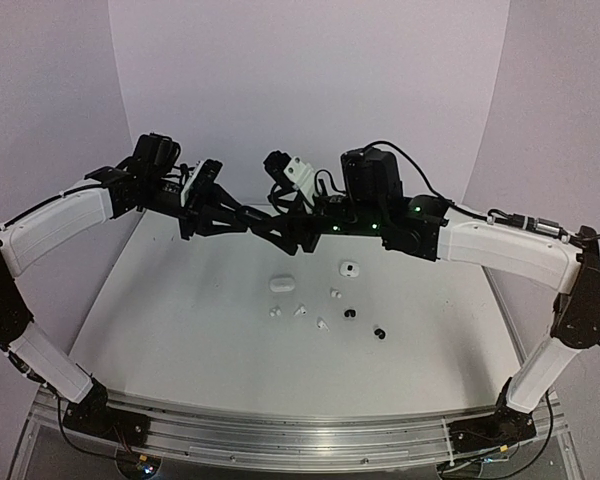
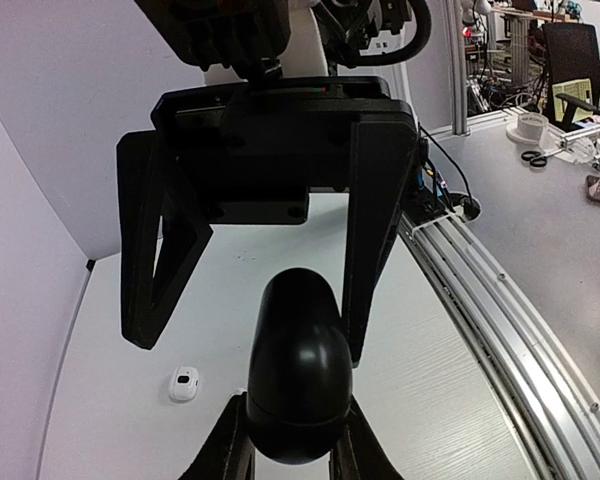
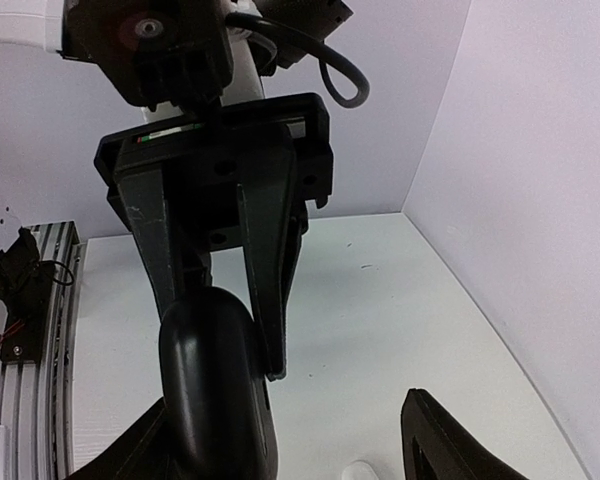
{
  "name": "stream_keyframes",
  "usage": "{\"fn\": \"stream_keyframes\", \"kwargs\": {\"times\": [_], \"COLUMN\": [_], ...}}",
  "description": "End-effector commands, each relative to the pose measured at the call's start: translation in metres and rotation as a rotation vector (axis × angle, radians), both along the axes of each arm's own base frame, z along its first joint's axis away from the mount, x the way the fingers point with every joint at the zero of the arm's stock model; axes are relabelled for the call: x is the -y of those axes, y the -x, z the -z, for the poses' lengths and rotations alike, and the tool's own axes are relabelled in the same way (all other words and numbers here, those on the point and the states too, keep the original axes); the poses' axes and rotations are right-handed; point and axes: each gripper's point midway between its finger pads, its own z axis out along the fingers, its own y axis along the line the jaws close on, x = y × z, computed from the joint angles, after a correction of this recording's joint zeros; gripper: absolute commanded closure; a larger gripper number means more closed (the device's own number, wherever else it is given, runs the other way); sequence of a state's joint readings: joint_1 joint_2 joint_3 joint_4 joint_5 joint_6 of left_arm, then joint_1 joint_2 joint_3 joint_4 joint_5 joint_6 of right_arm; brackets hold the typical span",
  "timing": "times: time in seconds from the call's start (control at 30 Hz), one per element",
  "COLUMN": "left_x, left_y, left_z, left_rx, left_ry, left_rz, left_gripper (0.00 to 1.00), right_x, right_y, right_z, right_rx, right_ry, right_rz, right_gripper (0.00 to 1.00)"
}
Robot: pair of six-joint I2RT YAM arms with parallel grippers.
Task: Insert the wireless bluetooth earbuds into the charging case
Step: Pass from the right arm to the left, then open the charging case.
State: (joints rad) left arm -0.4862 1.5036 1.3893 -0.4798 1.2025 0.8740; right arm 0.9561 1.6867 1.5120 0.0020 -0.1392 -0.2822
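A black, egg-shaped charging case (image 2: 298, 380) is held in the air between both arms, its lid seam closed. My left gripper (image 2: 290, 445) is shut on its lower part. My right gripper (image 3: 280, 440) is open; its fingers (image 2: 375, 230) straddle the case's top, with one finger next to the case (image 3: 215, 390). In the top view both grippers meet above the table's back (image 1: 263, 222). Several earbuds lie on the table: white ones (image 1: 276, 312) (image 1: 300, 311) (image 1: 336, 294) (image 1: 323, 323) and two black ones (image 1: 350, 313) (image 1: 380, 332).
Two white charging cases lie on the table (image 1: 180, 330), one at the middle (image 1: 282, 284) and one to its right (image 1: 349, 268), also seen in the left wrist view (image 2: 184, 384). Walls close the back and sides. An aluminium rail (image 1: 300, 435) runs along the near edge.
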Motion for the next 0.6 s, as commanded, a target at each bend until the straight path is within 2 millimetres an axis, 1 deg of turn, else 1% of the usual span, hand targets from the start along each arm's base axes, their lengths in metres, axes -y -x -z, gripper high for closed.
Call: {"fn": "stream_keyframes", "kwargs": {"times": [0.0,0.17,0.4,0.57], "left_x": [-0.0035,-0.0036,-0.0040,-0.0046], "left_y": [0.0078,0.0065,0.0075,0.0095], "left_z": [-0.0093,-0.0055,-0.0053,-0.0042], "left_rx": [0.063,0.053,0.047,0.041], "left_ry": [-0.003,-0.021,-0.021,-0.022], "left_rz": [0.023,0.019,0.022,0.026], "left_gripper": [1.00,1.00,1.00,1.00], "right_x": [0.0119,0.0103,0.0094,0.0083], "right_y": [-0.0131,-0.0110,-0.0126,-0.0146], "right_z": [-0.0411,-0.0451,-0.0457,-0.0509], "right_rx": [0.047,0.043,0.037,0.031], "right_ry": [-0.087,-0.099,-0.103,-0.119], "right_rz": [0.073,0.058,0.062,0.066], "right_gripper": [0.29,0.29,0.29,0.29]}}
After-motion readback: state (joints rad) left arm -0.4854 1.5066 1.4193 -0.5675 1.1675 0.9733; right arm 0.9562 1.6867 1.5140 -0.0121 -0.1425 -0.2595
